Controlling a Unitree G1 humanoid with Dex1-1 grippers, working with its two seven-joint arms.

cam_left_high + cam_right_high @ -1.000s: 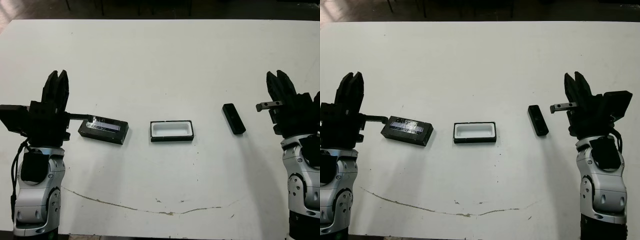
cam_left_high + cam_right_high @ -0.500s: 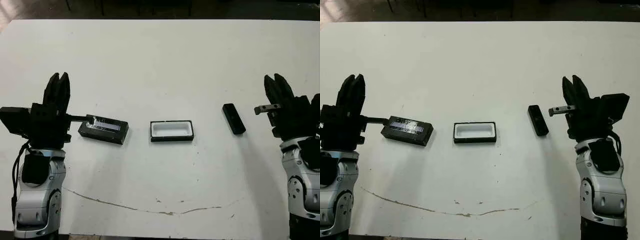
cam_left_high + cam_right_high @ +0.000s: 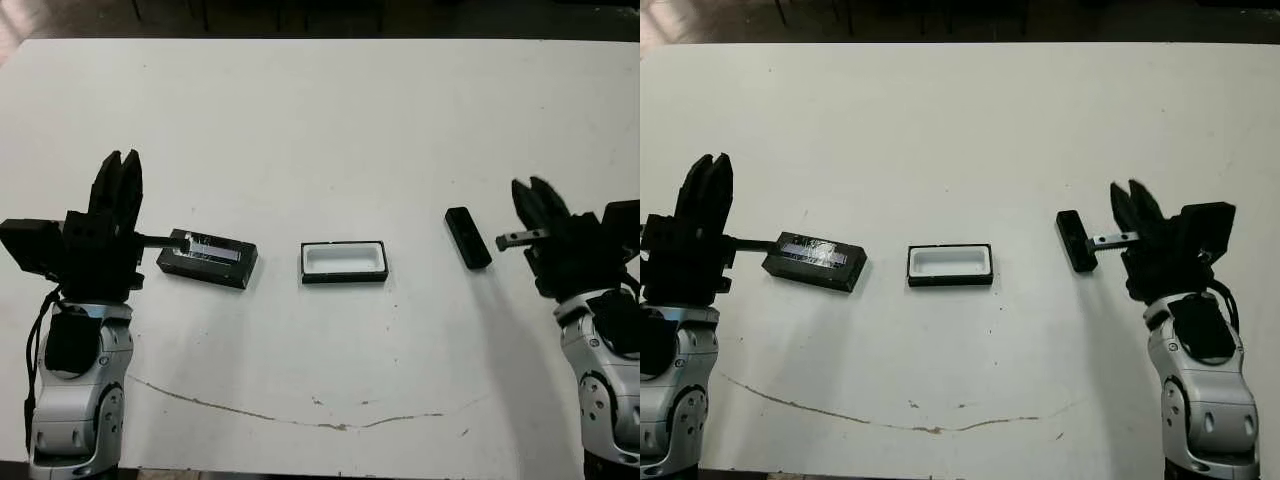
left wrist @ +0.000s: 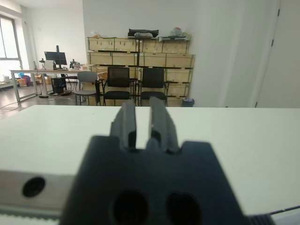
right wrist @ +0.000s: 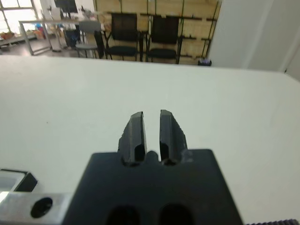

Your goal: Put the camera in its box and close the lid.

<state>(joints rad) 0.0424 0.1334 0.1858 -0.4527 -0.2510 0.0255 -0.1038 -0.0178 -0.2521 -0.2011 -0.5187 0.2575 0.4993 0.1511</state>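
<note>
The camera (image 3: 468, 238), a slim black bar, lies on the white table (image 3: 330, 130) right of centre. At the centre sits the box (image 3: 343, 261), a black tray with its white lining showing and nothing inside. The lid (image 3: 207, 258), black with a shiny grey strip, lies to the left of the box. My right gripper (image 3: 535, 203) hovers just right of the camera, shut and holding nothing; the right wrist view shows its fingers (image 5: 136, 133) close together. My left gripper (image 3: 118, 178) stands just left of the lid, shut and holding nothing.
A thin brown crack line (image 3: 300, 420) runs across the table near its front edge. Beyond the table's far edge, the wrist views show black chairs (image 4: 136, 84) and wooden shelving (image 4: 140, 47) in a room.
My right gripper has moved left and lower, closer to the camera. The left arm has barely shifted. The camera, box and lid have stayed put.
</note>
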